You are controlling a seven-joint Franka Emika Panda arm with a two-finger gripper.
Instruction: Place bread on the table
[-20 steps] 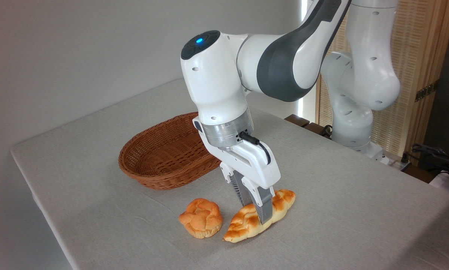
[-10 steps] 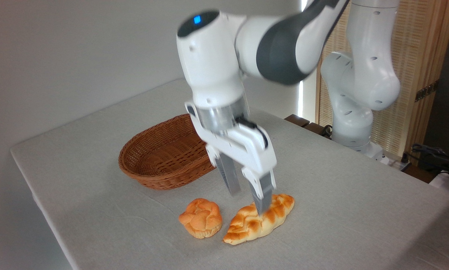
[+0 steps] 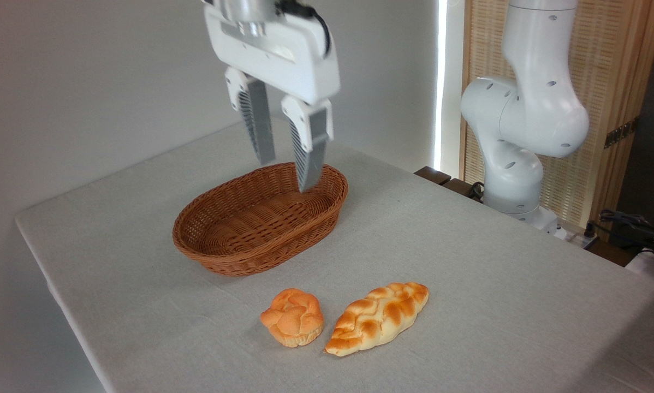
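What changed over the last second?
The gripper let go of the bread and rose up and left, now open above the basket. The bread settled flat on the table. Bun and basket stayed put.

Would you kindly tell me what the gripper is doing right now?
Gripper: open, holding nothing, raised above the basket.

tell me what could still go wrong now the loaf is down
1. The loaf lies close beside the bun, so a return pass could nudge either one.
2. The open end effector hangs over the basket; a low sweep might clip its rim.
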